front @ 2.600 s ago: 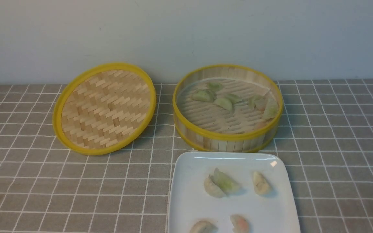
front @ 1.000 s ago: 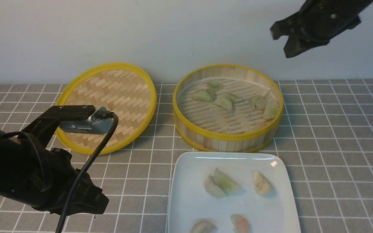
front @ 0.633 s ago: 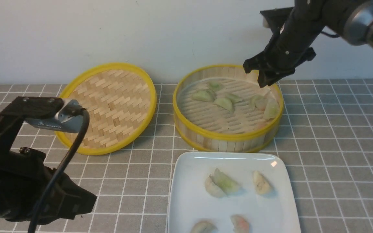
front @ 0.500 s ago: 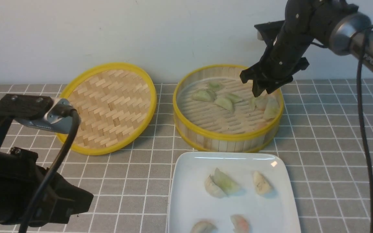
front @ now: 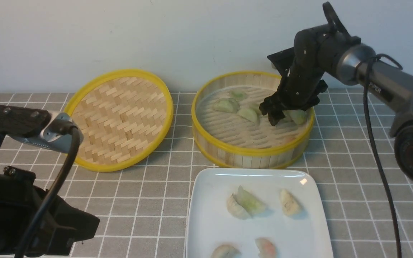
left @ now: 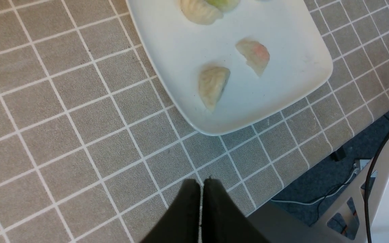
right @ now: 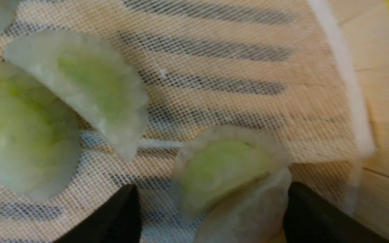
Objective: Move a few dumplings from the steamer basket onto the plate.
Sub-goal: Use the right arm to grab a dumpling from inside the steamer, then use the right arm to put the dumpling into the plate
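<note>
The steamer basket [front: 253, 152] stands at the back right and holds several pale green dumplings [front: 248, 114]. My right gripper [front: 280, 116] is down inside the basket, open, its jaws either side of two overlapping dumplings [right: 221, 168] on the mesh liner. The white plate [front: 206, 200] in front of the basket holds several dumplings [front: 249, 202]; two of them show whole in the left wrist view [left: 213, 86]. My left gripper [left: 201, 184] is shut and empty, well above the cloth to the left of the plate.
The flat woven lid [front: 117, 118] leans at the back left. A grey checked cloth [front: 138, 200] covers the table. The table's front edge and cables on the floor [left: 349, 168] show in the left wrist view. A wall stands behind.
My right arm has come down from above into the basket and now brackets two dumplings. My left arm has come into view at the lower left.
</note>
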Action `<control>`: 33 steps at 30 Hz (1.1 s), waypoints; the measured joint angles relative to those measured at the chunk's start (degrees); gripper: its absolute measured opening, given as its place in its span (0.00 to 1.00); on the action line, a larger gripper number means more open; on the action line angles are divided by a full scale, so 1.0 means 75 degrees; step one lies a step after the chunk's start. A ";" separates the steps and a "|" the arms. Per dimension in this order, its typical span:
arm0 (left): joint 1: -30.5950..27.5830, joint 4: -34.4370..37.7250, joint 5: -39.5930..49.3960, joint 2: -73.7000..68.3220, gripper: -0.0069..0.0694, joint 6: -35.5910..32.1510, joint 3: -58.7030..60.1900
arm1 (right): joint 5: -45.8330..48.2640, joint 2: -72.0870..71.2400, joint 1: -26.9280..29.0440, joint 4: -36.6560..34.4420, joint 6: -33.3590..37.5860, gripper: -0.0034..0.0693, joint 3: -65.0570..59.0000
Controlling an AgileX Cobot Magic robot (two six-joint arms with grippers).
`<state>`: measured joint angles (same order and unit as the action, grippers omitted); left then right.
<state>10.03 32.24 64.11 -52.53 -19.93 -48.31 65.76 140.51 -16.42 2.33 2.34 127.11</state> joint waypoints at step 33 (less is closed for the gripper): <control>0.0000 -0.0003 -0.0161 0.0000 0.08 0.0000 0.0000 | 0.0735 -0.4119 -0.0361 -0.2605 0.0948 0.47 -0.3269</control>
<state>10.03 32.22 62.90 -52.53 -19.93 -48.31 71.28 109.62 -19.13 -17.21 9.45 102.59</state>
